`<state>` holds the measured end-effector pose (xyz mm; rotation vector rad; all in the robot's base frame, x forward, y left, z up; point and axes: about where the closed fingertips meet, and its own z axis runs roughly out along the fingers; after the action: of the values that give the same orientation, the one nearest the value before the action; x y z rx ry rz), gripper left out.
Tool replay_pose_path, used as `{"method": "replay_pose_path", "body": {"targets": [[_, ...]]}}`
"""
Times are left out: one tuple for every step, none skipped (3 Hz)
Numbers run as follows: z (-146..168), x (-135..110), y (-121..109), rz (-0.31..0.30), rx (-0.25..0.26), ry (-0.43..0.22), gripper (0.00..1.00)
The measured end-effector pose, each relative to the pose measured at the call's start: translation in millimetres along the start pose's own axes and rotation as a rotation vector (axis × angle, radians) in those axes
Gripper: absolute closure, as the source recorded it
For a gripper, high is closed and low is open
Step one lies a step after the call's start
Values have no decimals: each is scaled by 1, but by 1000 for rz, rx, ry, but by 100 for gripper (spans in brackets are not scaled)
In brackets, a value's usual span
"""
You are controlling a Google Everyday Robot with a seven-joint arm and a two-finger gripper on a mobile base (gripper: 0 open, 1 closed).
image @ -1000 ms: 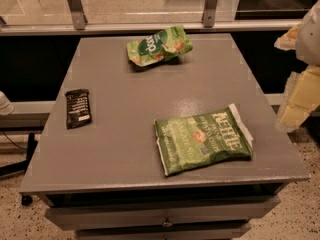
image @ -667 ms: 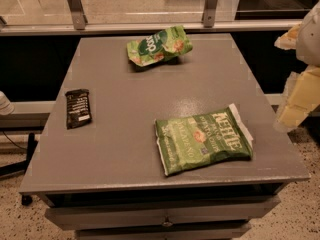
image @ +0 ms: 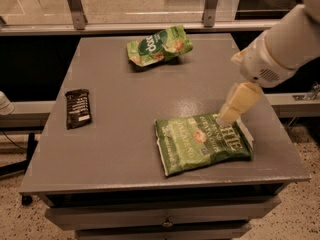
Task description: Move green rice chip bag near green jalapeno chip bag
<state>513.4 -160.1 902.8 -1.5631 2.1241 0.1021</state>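
The green rice chip bag is small and puffy with a dark round logo, and lies at the far middle of the grey table. The green jalapeno chip bag is larger and flat with white lettering, and lies near the table's front right. My gripper, cream-coloured at the end of the white arm, reaches in from the right. It hangs just above the far right corner of the jalapeno bag, well away from the rice bag. It holds nothing that I can see.
A small black packet lies near the table's left edge. A metal railing with posts runs behind the table. A drawer front sits below the table's front edge.
My arm has swung in from the right edge, moving left over the table to the jalapeno bag's far corner. Both bags and the black packet have not moved.
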Motion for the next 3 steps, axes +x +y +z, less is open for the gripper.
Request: {"method": "replay_pose_path", "body": {"targets": [[64,-37,-47,35,31,-148,0],[105,-79,-104,60,104,-279,0],[122,-118,-152,69,168,-381,0]]}}
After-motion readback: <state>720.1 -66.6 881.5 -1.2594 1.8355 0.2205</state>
